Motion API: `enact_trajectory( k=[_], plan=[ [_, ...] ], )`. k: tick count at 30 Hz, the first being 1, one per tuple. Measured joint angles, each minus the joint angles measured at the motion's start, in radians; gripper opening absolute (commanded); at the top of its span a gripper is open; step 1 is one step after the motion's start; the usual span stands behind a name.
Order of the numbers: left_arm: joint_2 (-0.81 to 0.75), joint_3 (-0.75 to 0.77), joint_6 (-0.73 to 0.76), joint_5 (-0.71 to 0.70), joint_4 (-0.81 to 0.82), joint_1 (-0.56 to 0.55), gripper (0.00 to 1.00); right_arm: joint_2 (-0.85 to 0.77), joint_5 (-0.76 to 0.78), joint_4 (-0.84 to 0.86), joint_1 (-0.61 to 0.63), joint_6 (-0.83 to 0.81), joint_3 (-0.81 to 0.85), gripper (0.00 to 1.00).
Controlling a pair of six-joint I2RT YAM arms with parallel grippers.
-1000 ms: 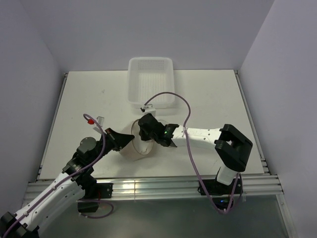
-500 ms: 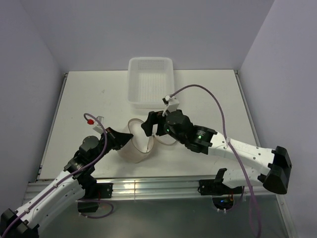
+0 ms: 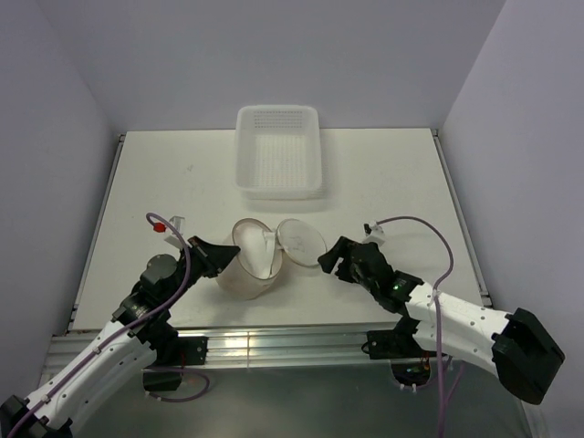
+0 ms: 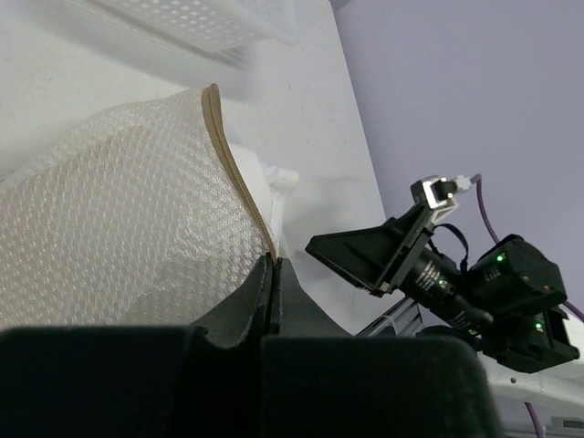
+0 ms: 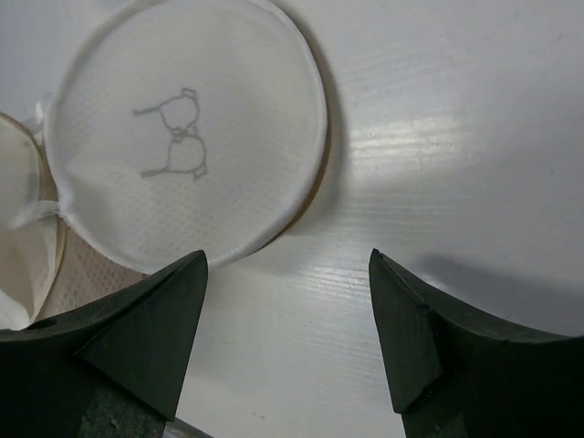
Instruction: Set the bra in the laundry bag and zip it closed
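A white tabletop (image 3: 392,173) is enclosed by lavender walls (image 3: 274,55). At its middle the laundry bag (image 3: 239,279) is clamped at its 9 o'clock rim by the left gripper (image 3: 231,255), with the bra (image 3: 261,253) lying inside. The right gripper (image 3: 330,261) is held apart at 3 o'clock, beside the opened lid (image 3: 302,239). A white basket (image 3: 278,151) is set at 12 o'clock.

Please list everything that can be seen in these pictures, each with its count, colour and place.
table: one, white, under everything.
basket: one, white, perforated, back centre of the table.
laundry bag: one, peach mesh, near centre, open.
lid: one, white with a printed bra outline, lying at the bag's right.
bra: one, white, inside the bag, mostly hidden.
left gripper: one, black, shut on the bag's rim.
right gripper: one, black, open, empty, right of the lid.
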Motion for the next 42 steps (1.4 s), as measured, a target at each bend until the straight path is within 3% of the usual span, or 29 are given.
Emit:
enact_trajectory(
  k=[9,22,27,30,33,34,36,42],
  plan=[
    [0.0,0.0,0.007,0.0,-0.008,0.0,0.0,0.204,-0.076,0.244,-0.072,0.153,-0.058,0.77],
    [0.013,0.0,0.014,0.013,0.0,0.0,0.0,0.374,-0.109,0.439,-0.111,0.266,-0.06,0.6],
    [0.024,0.0,0.019,0.021,0.002,0.0,0.0,0.45,-0.142,0.51,-0.157,0.278,-0.061,0.48],
    [0.024,0.0,0.03,0.021,0.001,0.0,0.0,0.466,-0.151,0.533,-0.179,0.272,-0.062,0.33],
    [0.024,0.0,0.032,0.021,0.001,0.0,0.0,0.449,-0.145,0.538,-0.184,0.25,-0.064,0.18],
    [0.026,0.0,0.033,0.022,0.002,0.0,0.0,0.435,-0.142,0.537,-0.184,0.243,-0.067,0.09],
    [0.038,0.0,0.035,0.023,0.007,0.0,0.0,0.377,-0.123,0.529,-0.184,0.216,-0.077,0.01],
    [0.1,0.0,0.04,0.048,0.055,0.0,0.0,0.006,-0.043,0.421,-0.185,0.108,-0.109,0.0]
  ],
)
